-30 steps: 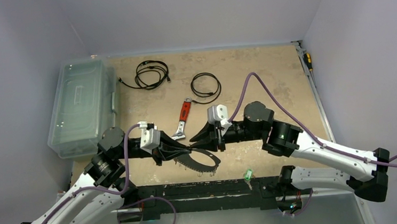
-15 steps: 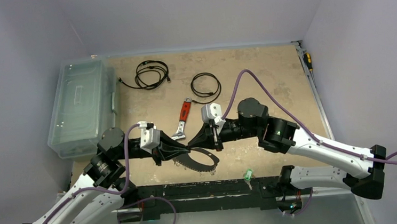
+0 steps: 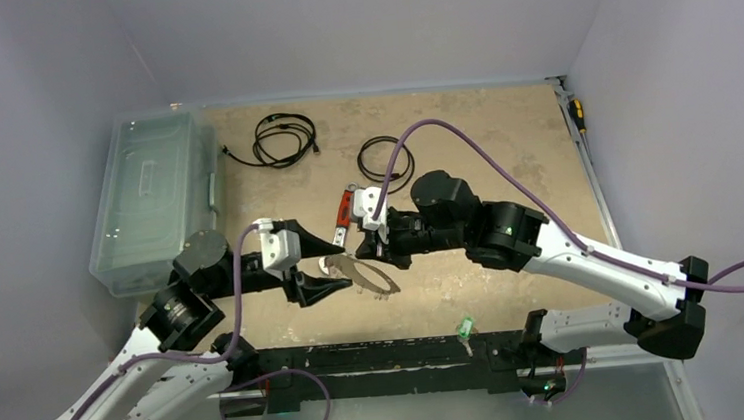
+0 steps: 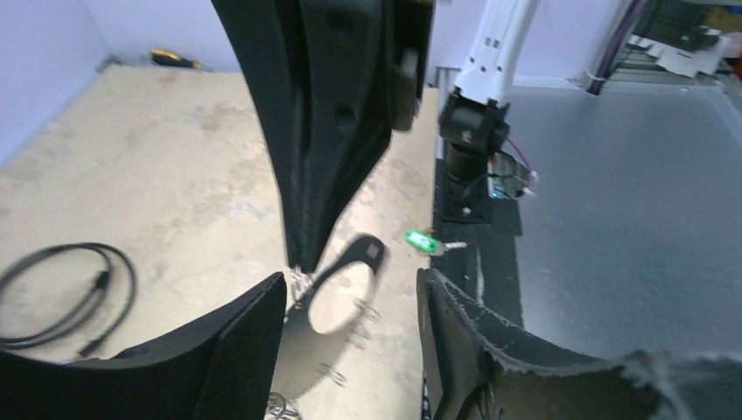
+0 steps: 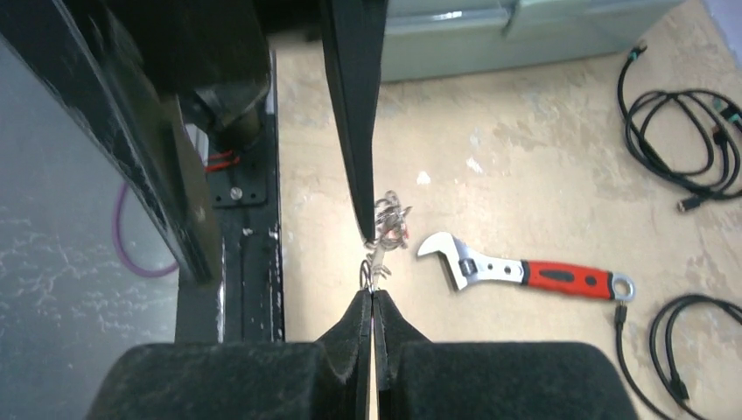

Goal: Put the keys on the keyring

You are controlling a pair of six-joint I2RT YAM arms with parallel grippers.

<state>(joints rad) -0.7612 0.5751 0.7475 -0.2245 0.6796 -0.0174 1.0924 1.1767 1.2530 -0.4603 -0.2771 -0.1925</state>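
Silvery wire catches the light between the two arms: the keyring (image 3: pixel 358 269) hangs above the tan table (image 3: pixel 504 149), near its front edge. The right gripper (image 5: pixel 374 297) has its fingers pressed flat together on the ring's thin edge. A cluster of small silver wire loops dangles just beyond its tips.

The left gripper (image 3: pixel 345 260) faces it from the other side with its fingers spread wide and gripping nothing. One of its black fingers (image 5: pixel 354 114) ends just beside the dangling loops. In the left wrist view the ring shows as a dark oval against the table between those fingers.

The green-headed key (image 3: pixel 465 326) lies well apart from the ring, on the black strip at the table's near edge. I can't spot a red-headed key from where I stand.

Just behind the grippers lies a red-handled wrench (image 5: pixel 525 273). Farther back are two coils of black cable (image 3: pixel 284 137). A clear plastic box (image 3: pixel 151 197) sits at the left.
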